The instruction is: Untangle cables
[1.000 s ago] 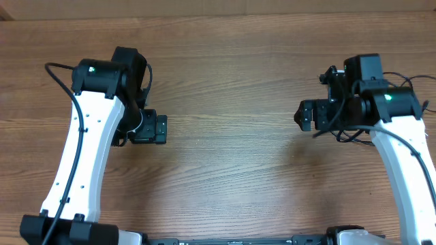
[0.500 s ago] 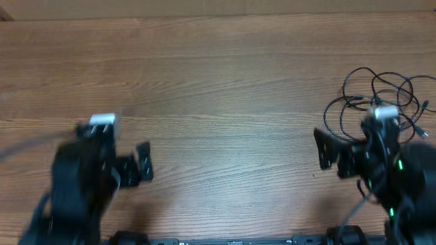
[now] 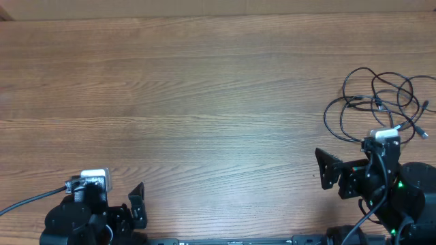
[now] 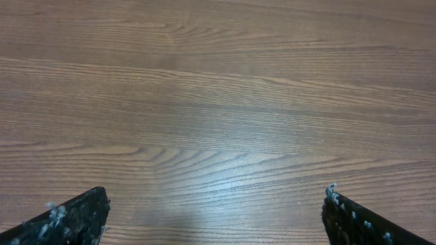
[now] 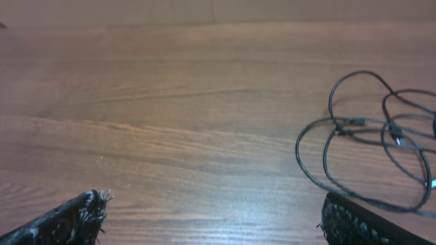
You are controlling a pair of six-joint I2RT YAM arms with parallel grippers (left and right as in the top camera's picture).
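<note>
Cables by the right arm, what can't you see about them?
- Overhead: the nearest loop of the cables runs behind the right arm.
- Right wrist: the picture's right edge cuts the loops off.
- Both views: the strands are too thin to count the cables or tell which one crosses on top.

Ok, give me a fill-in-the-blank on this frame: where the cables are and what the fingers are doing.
1. The cables lie in a loose tangle on the robot's ___ side of the table.
2. The left fingers stand ___, with only bare wood between them.
3. The right fingers, also open, hold ___.
Missing words: right; open; nothing.
</note>
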